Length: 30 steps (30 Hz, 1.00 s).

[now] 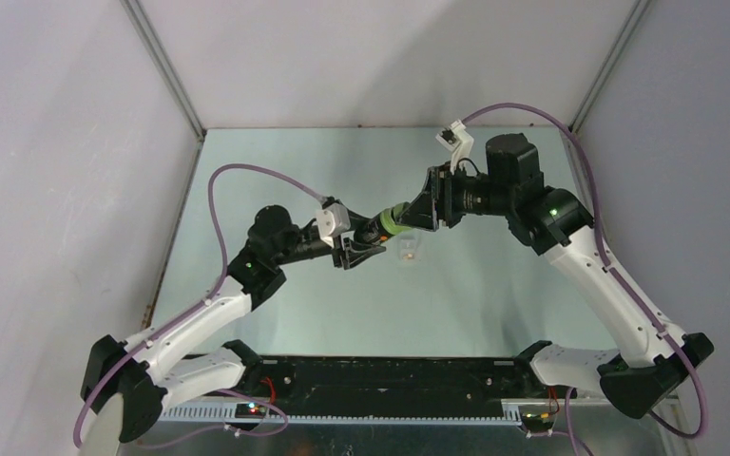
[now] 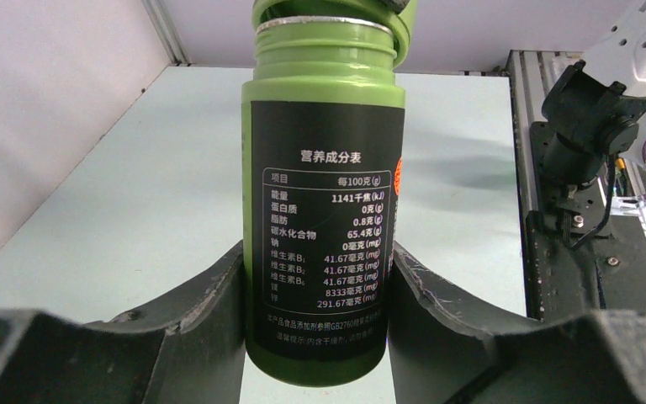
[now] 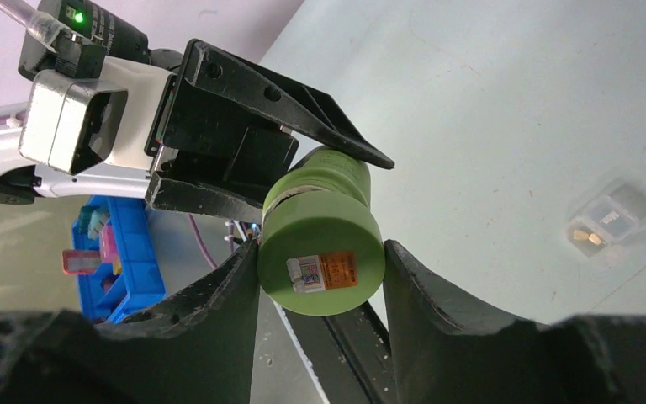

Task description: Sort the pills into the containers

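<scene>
Left end effector is clenched on the green bottle, one dark finger pressed to each side of the lower body, and the black nutrition label with white print faces the left wrist camera square on. Right end effector comes in from the other end and is clamped around the bottle's green cap, a finger on each side, with a small white and orange sticker on the cap's flat top. From above, the bottle lies tilted between the two arms, held up off the desk, base toward the left arm and cap toward the right. At the neck a silvery rim shows between the cap and the threaded collar; whether the cap is threaded on or already free, I can't tell. Down on the desk sits the clear two-compartment box, close below the bottle in the top view and touched by neither arm. It looks blurred in the right wrist view, but one orange pill shows inside the compartment nearer the camera.
</scene>
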Tool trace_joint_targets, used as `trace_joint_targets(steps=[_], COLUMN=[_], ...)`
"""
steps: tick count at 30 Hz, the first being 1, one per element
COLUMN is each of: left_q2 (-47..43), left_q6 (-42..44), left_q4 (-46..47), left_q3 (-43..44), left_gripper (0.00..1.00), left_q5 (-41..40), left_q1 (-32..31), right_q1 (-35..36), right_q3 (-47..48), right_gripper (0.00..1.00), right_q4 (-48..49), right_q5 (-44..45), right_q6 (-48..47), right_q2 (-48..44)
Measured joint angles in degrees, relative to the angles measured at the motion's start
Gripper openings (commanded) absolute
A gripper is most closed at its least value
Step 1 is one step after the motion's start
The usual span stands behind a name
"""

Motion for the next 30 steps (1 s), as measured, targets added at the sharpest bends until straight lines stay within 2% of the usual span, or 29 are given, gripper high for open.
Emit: trace_joint_targets(steps=[30], left_q2=[3.5], left_q6=[9.6], left_q4=[-18.9], left_q3=[7.4], left_gripper=[0.00], left_q5=[6.6], left_q1=[0.2], right_q1=[2.8], right_q3=[8.0], right_gripper=[0.43], right_q4=[-16.0], right_q5=[-0.2], right_q6=[-11.6], right_q2=[6.9])
